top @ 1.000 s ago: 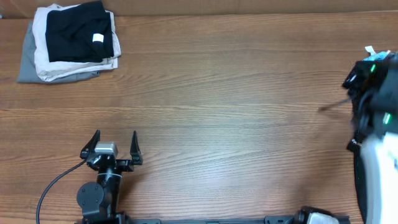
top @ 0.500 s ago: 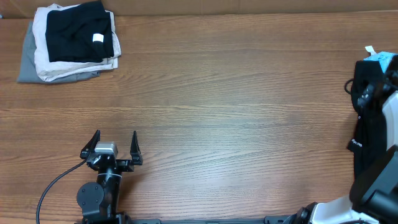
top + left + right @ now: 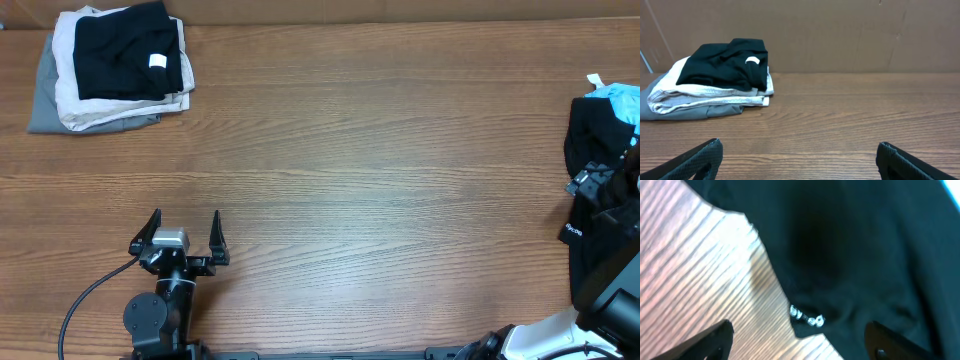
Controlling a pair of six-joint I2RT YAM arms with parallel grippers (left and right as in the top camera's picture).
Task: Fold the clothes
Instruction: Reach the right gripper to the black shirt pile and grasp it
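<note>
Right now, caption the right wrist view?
Right end effector open above black garment with white lettering, wooden table alongside.

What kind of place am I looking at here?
Probably a robot bench for folding laundry: a wooden table, a stack of folded clothes, a loose black garment, and the open left claw.

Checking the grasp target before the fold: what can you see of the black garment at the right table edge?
The black garment is soft, matte fabric, bunched and unfolded at the right edge of the table, partly out of frame. Small white lettering sits near a hem corner lying on the wood. A light blue piece shows at its top end. The right gripper is over it, jaws apart; contact unclear.
</note>
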